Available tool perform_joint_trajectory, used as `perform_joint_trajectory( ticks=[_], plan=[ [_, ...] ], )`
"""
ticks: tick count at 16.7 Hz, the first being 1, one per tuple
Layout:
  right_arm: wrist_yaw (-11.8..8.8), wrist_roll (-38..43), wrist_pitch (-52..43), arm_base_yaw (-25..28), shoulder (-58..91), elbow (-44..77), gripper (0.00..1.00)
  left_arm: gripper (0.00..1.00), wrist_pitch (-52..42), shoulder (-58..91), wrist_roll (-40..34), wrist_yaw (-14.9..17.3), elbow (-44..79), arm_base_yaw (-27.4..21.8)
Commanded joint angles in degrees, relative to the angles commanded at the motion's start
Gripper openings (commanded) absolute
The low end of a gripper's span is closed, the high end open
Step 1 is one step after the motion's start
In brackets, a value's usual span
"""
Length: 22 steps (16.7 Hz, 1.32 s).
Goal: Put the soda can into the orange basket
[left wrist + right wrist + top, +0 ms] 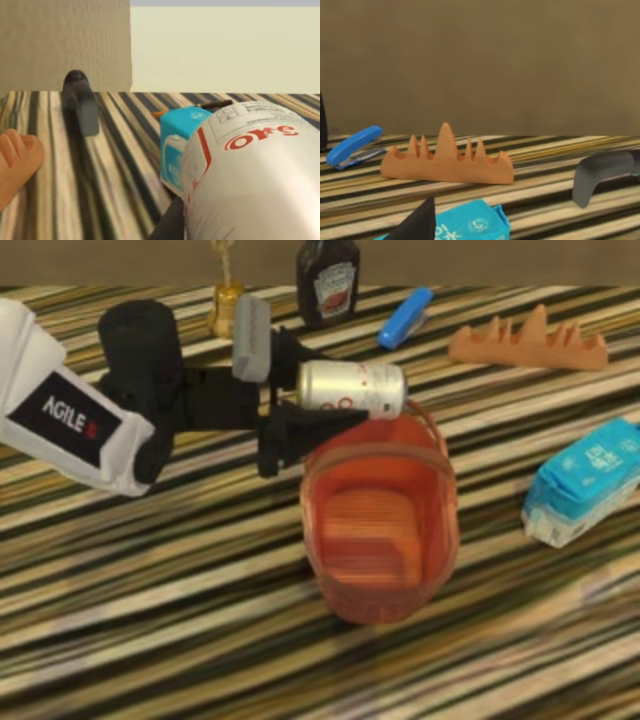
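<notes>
The soda can (pixel 352 388) is lying sideways in the left gripper (pixel 300 405), whose fingers are clamping it just above the far rim of the orange basket (pixel 440 540), near the hoop handle. The basket is sitting mid-table on the striped cloth. The right gripper is showing only a dark fingertip (pixel 417 222); its opening cannot be told.

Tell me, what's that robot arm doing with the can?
The left gripper is holding the can on its side, up over the far rim of the basket. The can is not in the basket yet, and the basket looks empty. The right arm is out of the top view, parked off near the rack and the blue packet.
</notes>
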Motion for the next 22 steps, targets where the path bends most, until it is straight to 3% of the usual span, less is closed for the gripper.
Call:
perform_joint_trajectory(
  ticks=[1, 14, 22],
  plan=[
    [0.0, 0.0, 0.0, 0.0, 0.0, 0.0, 1.00, 0.00, 0.0, 0.0, 0.0, 0.0, 0.0, 0.0],
    [0.0, 0.0, 0.0, 0.0, 0.0, 0.0, 1.00, 0.98, 0.0, 0.0, 0.0, 0.0, 0.0, 0.0],
    [0.0, 0.0, 0.0, 0.0, 0.0, 0.0, 1.00, 1.00, 0.0, 0.0, 0.0, 0.0, 0.0, 0.0]
  ],
)
